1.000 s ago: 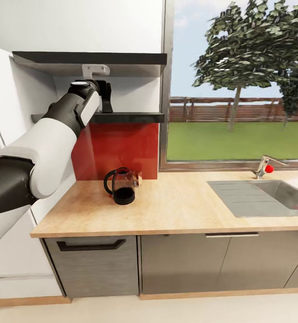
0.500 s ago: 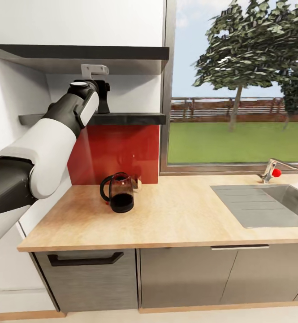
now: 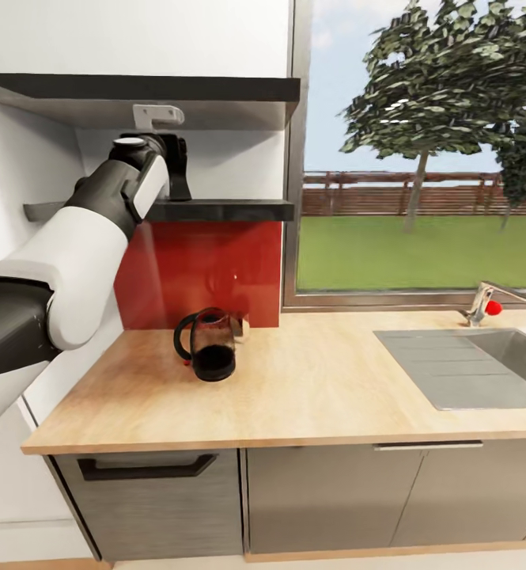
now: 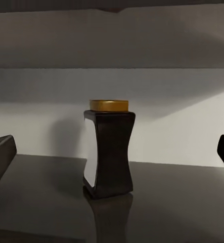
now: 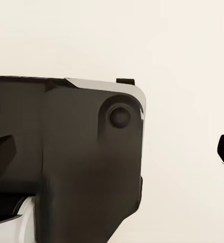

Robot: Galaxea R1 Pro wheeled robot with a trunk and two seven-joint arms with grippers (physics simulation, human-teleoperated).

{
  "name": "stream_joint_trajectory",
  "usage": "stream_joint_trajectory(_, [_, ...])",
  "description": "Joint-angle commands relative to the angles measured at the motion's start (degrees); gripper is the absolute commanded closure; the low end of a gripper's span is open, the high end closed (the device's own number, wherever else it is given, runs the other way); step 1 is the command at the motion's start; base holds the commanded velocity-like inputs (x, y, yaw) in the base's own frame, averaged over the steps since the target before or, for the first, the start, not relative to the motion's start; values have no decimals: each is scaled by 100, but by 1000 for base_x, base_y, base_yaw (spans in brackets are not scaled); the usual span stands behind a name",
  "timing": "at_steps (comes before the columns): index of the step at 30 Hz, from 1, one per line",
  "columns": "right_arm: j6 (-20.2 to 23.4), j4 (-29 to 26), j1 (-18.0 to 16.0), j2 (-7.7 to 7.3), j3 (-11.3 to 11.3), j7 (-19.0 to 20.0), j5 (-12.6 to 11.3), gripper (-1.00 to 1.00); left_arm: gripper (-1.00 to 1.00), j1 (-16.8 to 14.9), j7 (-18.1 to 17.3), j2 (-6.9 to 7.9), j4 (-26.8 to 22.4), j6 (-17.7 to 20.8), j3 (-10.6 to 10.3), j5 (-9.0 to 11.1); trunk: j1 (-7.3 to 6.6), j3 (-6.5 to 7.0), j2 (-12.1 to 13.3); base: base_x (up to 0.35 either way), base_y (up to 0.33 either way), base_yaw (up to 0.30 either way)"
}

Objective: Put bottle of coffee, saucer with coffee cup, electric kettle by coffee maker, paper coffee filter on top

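Electric kettle (image 3: 207, 346) upright on the kitchen countertop (image 3: 310, 396) by the red backsplash (image 3: 207, 269), left gripper (image 4: 112, 152) spread wide at the shelf (image 3: 215, 210), bottle of coffee (image 4: 108, 149) standing upright beyond its fingertips, untouched, white wall (image 4: 182, 116) behind, right gripper (image 5: 112, 152) fingertips apart.

One electric kettle (image 3: 206, 346) stands on the one table (image 3: 318, 388), and one bottle of coffee (image 4: 108, 147) with a single yellow cap stands on the lower of two dark shelves (image 3: 215, 209). There is one sink (image 3: 484, 360) with one tap (image 3: 484, 299), one window (image 3: 421, 150), and what look like three cabinet fronts (image 3: 318, 495) below, though the rightmost is cut off.
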Motion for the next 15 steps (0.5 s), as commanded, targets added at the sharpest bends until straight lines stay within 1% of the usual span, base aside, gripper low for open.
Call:
stream_joint_trajectory(1, [-14, 0, 1, -1, 6, 14, 20, -100, -100, -1, 44, 24, -11, 32, -43, 35, 5, -1, -2, 320, 0, 0])
stream_joint_trajectory(5, [-6, 7, 1, -7, 11, 9, 27, -100, -100, -1, 55, 58, -27, 32, -41, 42, 5, -1, -2, 325, 49, 0])
stream_joint_trajectory(7, [-5, 12, 1, -11, 11, 7, 30, -100, -100, -1, 51, 60, -31, 32, -43, 34, 5, -1, -2, 212, 64, 0])
stream_joint_trajectory(10, [-5, 16, 1, -18, 11, 6, 32, -100, -100, -1, 49, 58, -37, 32, -47, 21, 5, -1, -2, 93, 28, 0])
stream_joint_trajectory(15, [-5, 24, 1, -34, 11, 6, 32, -100, -100, -1, 48, 62, -43, 32, -49, 10, 5, -1, -2, 24, 7, 0])
